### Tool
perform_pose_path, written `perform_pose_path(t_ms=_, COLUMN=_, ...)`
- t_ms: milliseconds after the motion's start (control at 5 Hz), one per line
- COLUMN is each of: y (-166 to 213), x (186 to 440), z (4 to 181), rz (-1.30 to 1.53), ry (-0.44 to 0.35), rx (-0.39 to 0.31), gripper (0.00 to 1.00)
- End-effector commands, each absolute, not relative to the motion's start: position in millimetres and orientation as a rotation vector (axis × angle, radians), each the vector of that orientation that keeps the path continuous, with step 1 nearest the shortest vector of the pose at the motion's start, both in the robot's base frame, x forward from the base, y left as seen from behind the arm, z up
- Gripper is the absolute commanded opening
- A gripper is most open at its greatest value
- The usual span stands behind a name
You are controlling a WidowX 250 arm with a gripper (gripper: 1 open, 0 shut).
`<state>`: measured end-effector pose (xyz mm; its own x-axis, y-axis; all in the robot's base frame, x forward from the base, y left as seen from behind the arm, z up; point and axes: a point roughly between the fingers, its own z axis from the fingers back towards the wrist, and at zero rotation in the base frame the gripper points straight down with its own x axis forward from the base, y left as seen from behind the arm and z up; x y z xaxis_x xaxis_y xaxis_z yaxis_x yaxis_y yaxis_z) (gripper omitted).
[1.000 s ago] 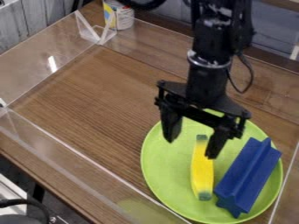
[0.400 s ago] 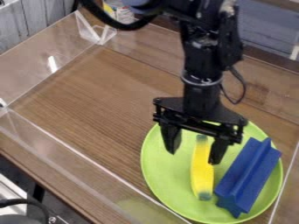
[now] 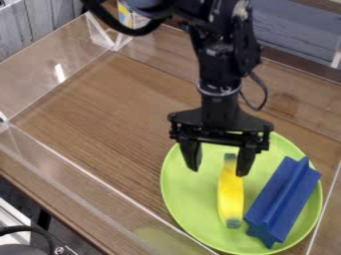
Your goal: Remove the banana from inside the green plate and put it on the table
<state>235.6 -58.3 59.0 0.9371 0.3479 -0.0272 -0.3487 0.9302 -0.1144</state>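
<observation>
On green plate (image 3: 186,184): one banana (image 3: 232,195), one blue block (image 3: 282,203).

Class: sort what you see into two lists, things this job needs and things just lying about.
Needed: banana, green plate, table, gripper open over the banana.
Lying about: blue block on the plate, clear walls.

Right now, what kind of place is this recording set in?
Probably a lab test bench: a wood-grain table fenced by clear plastic walls, with a toy banana and blue block on a green plate.
</observation>
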Motion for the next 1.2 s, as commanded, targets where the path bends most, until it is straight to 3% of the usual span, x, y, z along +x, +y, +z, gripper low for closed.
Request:
perform_pose_path(t_ms=0, y=-60.9, x=242.8, z=57.6, rz=0.357, ry=-0.027, rx=-0.12, gripper=1.0)
perform_pose_path(t_ms=800, y=-67.5, x=245.1, z=78.0, rz=0.338, ry=-0.042, rx=-0.128, gripper=1.0)
perform_pose_path(t_ms=1000, y=-68.2, x=245.5, z=76.4, rz=0.352, ry=-0.048, rx=-0.131, gripper=1.0)
